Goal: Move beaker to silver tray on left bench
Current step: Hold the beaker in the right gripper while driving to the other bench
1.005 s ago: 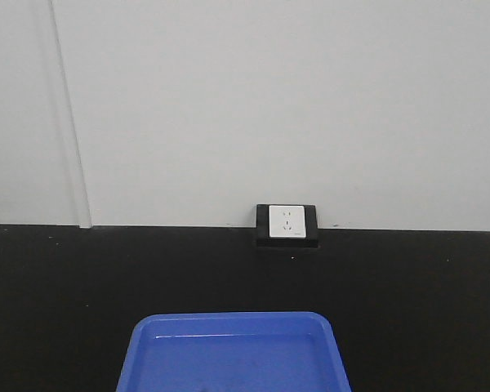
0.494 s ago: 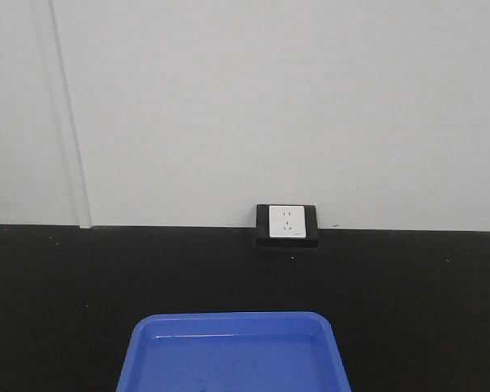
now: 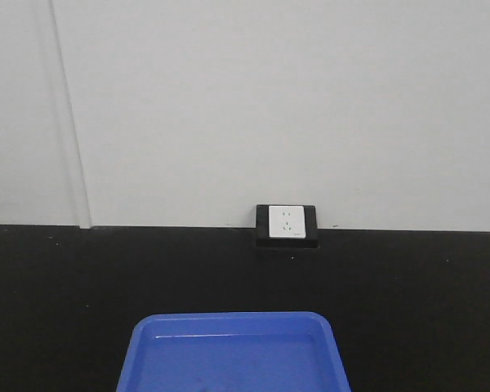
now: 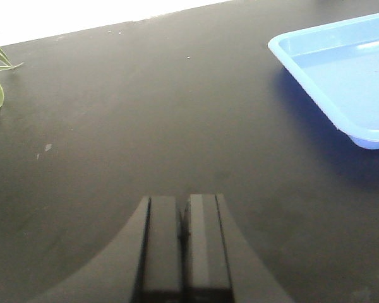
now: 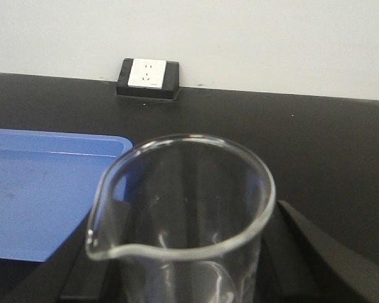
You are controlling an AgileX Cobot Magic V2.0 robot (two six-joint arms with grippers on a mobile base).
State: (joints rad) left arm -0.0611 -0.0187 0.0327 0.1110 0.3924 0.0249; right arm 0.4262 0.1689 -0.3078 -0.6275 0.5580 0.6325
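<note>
Front view looks identical to a second ago, so the carry hasn't really started. Right gripper (image 5: 189, 265) looks clamped around the beaker (image 5: 183, 202), lower centre, with the blue tray (image 5: 44, 189) to its left. Left gripper (image 4: 183, 205) is pinched together, empty. No silver tray in sight.

The beaker (image 5: 180, 214) is small, clear, colourless glass and empty, with a flared rim whose pouring lip points toward the wrist camera. It stands upright, flanked closely on both sides by the right hand (image 5: 183, 274), over the black desk (image 5: 328, 139) and just right of the blue tray (image 5: 44, 189).
</note>
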